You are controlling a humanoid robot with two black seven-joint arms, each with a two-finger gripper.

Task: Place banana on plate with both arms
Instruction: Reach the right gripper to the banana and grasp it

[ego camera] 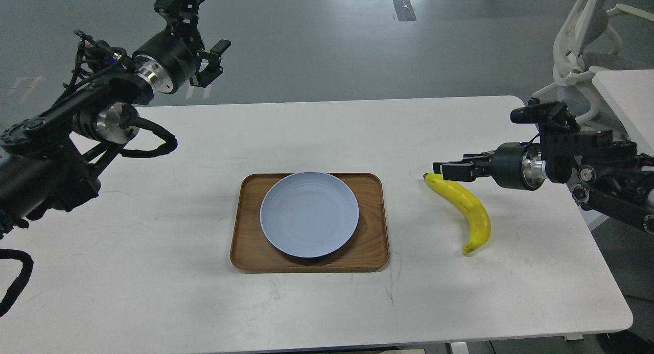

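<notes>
Curved yellow banana [464, 210] lies under right pincer [443, 171], whose opening I can't tell.

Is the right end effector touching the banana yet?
Cannot tell. In the head view the right end effector overlaps the banana at its upper end; contact isn't plain.

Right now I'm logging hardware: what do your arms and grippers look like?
Both arms are black and jointed, with silver metal wrist rings and black corrugated cables looping outside. The left gripper and right gripper are black, angular, with two fingers.
</notes>
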